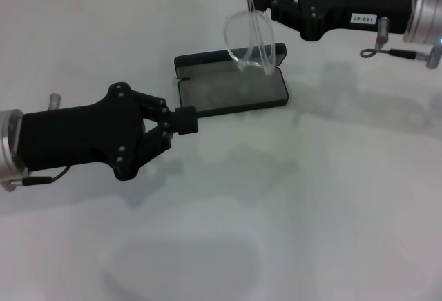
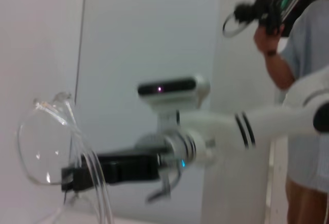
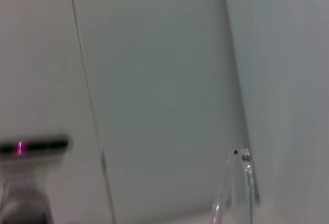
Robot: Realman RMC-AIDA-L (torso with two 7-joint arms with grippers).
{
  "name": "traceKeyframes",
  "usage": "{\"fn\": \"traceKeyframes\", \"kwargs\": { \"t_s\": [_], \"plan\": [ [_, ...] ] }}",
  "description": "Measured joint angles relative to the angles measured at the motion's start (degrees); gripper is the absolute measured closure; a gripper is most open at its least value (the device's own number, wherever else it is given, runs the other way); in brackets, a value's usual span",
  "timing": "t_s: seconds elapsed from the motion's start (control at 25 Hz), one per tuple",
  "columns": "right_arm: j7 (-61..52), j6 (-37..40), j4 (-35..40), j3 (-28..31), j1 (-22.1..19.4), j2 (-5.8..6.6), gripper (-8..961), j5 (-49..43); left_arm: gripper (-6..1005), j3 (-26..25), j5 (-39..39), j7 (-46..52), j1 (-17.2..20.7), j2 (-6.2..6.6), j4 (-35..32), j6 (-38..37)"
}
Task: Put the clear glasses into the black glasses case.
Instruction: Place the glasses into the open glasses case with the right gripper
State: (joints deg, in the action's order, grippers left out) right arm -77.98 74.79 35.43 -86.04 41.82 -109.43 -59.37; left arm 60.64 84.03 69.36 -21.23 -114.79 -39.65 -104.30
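While the clear glasses are held aloft, the scene is labelled from near to far.

Left gripper (image 1: 185,120): fingers closed narrowly in the air, clear of the black glasses case (image 1: 235,90), which rests on the white table (image 1: 331,197).

Case: lid open, grey lining exposed, nothing inside.

Clear glasses (image 1: 252,28): suspended above the far edge of the case, arms hanging down.

Right gripper (image 1: 266,1): clamped on the frame.

Progress: pickup done; lowering, release remain.
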Motion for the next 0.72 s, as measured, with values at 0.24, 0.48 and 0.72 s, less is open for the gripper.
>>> {"fn": "traceKeyframes", "kwargs": {
  "t_s": [0.24, 0.48, 0.72],
  "plan": [
    [-15.00, -0.45, 5.84, 6.73, 9.84, 2.52, 868, -31.27, 962, -2.73, 2.54, -0.15, 0.92, -0.94, -0.08, 0.04],
    [-22.05, 0.16, 11.09, 9.85, 15.81, -1.26, 867, -56.38, 962, -2.77, 3.10, -0.75, 1.47, -1.25, -0.13, 0.07],
    [-23.10, 0.70, 15.48, 7.99, 18.15, -6.20, 866, -72.98, 962, -2.80, 3.14, -0.77, 1.54, -1.31, -0.18, 0.07]
  ]
}}
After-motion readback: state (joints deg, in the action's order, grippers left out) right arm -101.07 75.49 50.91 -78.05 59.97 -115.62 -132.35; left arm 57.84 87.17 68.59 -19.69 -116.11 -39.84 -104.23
